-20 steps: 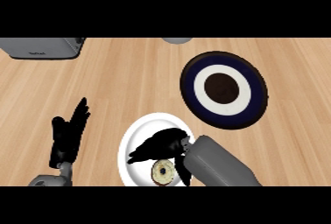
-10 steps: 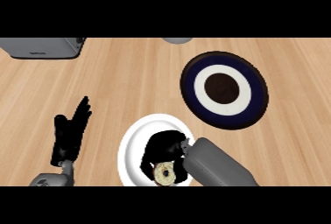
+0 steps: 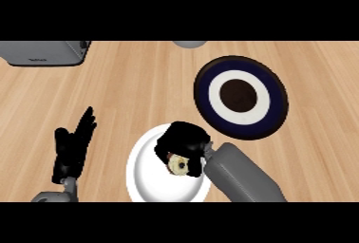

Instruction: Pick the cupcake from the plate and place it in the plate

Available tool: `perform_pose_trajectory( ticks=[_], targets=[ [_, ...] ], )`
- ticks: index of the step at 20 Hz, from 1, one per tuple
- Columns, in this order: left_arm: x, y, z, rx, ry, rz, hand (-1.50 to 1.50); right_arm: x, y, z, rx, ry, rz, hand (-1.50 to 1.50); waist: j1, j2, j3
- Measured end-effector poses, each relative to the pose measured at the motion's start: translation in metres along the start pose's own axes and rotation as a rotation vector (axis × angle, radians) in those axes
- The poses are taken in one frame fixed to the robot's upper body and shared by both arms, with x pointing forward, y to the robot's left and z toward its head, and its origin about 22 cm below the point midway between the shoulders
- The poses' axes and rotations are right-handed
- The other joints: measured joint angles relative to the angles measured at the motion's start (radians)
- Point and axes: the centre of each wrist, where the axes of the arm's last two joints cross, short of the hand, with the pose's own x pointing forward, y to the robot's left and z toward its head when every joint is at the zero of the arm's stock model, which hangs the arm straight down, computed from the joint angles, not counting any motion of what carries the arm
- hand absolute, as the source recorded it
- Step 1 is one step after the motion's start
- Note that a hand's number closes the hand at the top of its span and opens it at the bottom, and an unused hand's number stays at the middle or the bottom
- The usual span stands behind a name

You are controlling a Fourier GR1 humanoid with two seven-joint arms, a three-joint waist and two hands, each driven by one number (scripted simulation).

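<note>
Cupcake [image 3: 181,165]: held above the white plate [image 3: 151,182], right of its centre, pale with a dark spot on top, mostly covered by the right hand.
Right hand [image 3: 184,140]: black, over the white plate, fingers curled down around the cupcake, clamped on it; grey forearm comes in from the lower right.
Left hand [image 3: 73,144]: resting at the lower left, fingers straight and up, apart from every object, holding nothing.
White plate: near the lower edge, centre of view, on the wooden counter [image 3: 140,90].
Dark plate [image 3: 240,97]: navy rim, white ring, dark brown centre; upper right of the white plate, just beside it.
Grey appliance [image 3: 43,51]: top left corner of the counter.
Grey round object [image 3: 190,43]: top edge, cut off, cannot tell what it is.
</note>
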Motion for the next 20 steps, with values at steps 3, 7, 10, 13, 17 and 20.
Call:
perform_pose_trajectory(
  ticks=[3, 7, 10, 13, 17, 20],
  targets=[
    [-0.002, 0.003, 0.001, 0.016, 0.009, 0.003, 0.0, -0.006, -0.003, 0.009, -0.181, 0.188, 0.076, 1.5, -0.017, -0.004, 0.0],
    [-0.001, 0.005, 0.003, 0.019, 0.009, 0.002, 0.0, 0.0, -0.006, 0.022, -0.39, 0.323, 0.151, 1.5, -0.018, -0.005, 0.0],
    [-0.001, 0.003, 0.004, 0.02, 0.012, 0.002, 0.0, 0.014, -0.019, 0.032, -0.563, 0.361, 0.173, 1.5, -0.019, -0.005, 0.0],
    [0.0, 0.001, 0.004, 0.018, 0.013, 0.005, 0.0, 0.027, -0.034, 0.043, -0.728, 0.404, 0.203, 1.5, -0.019, -0.005, 0.0],
    [0.0, 0.005, 0.002, 0.012, 0.007, 0.004, 0.0, 0.031, -0.043, 0.072, -0.861, 0.484, 0.206, 1.5, -0.01, -0.001, -0.001],
    [0.0, 0.003, -0.003, 0.006, 0.003, -0.001, 0.0, 0.028, -0.054, 0.083, -0.905, 0.547, 0.191, 1.5, -0.003, 0.001, -0.001]
  ],
)
